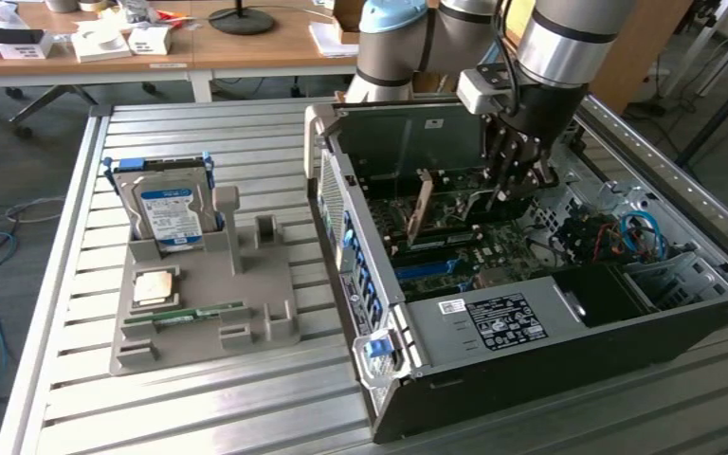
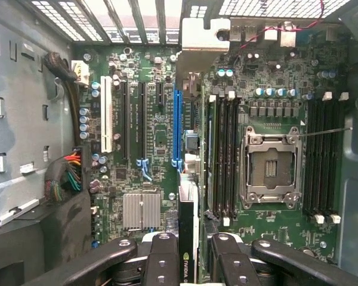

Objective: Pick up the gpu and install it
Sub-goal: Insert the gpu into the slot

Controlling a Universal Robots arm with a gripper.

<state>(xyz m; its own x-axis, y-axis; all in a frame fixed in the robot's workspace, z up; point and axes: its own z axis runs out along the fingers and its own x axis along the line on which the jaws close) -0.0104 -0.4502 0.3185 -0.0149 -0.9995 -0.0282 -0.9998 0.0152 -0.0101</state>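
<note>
Gpu (image 2: 188,238) stands upright inside the case (image 1: 567,341), in line with the blue slot (image 2: 177,119). Fingers (image 2: 164,256) clamp its upper edge. Pickup is done. Whether it is fully seated: cannot tell.

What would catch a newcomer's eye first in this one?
The arm's gripper reaches down into the open computer case on the exterior view's right. In the wrist view, the gpu stands edge-on at the gripper, near the blue slot on the green motherboard.
</note>
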